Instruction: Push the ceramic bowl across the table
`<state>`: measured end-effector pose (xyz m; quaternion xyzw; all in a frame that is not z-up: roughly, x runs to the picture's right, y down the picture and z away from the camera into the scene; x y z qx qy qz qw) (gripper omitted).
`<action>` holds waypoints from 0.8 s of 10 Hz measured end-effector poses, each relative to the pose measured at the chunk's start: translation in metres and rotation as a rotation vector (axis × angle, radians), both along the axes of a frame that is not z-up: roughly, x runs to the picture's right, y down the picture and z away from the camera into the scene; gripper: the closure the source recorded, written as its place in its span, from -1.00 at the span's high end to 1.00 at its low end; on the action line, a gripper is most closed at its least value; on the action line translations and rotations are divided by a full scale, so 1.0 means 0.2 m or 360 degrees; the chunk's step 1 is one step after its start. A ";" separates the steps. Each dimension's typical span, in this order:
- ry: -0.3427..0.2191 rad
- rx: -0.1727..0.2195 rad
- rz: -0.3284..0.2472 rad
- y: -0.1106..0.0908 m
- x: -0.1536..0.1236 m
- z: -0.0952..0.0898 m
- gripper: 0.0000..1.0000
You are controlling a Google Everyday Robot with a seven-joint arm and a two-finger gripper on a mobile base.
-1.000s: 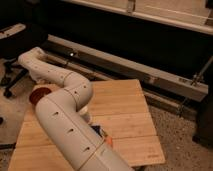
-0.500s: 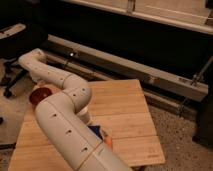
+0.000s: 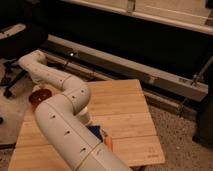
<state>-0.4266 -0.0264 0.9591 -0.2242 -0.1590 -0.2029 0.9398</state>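
The small orange-red ceramic bowl [image 3: 40, 96] sits at the far left edge of the light wooden table [image 3: 125, 107]. My white arm rises from the bottom of the view, bends at an elbow [image 3: 75, 97] and reaches back to the left. The gripper [image 3: 38, 84] hangs at the end of the arm, just behind and above the bowl's far rim. Whether it touches the bowl cannot be told.
A blue block [image 3: 95, 132] and an orange carrot-shaped stick [image 3: 108, 143] lie on the table beside my near arm link. A black office chair [image 3: 15, 42] stands on the floor at the left. A long metal rail [image 3: 150, 72] runs behind the table.
My near arm link has shifted a little, and more of the blue block shows beside it. The bowl stays in the same place.
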 end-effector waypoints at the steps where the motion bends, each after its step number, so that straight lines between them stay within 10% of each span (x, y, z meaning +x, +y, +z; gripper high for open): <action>1: -0.0002 0.0003 -0.0004 -0.01 -0.01 -0.01 -1.00; 8: 0.0018 0.0018 0.0004 -0.05 0.01 -0.04 -1.00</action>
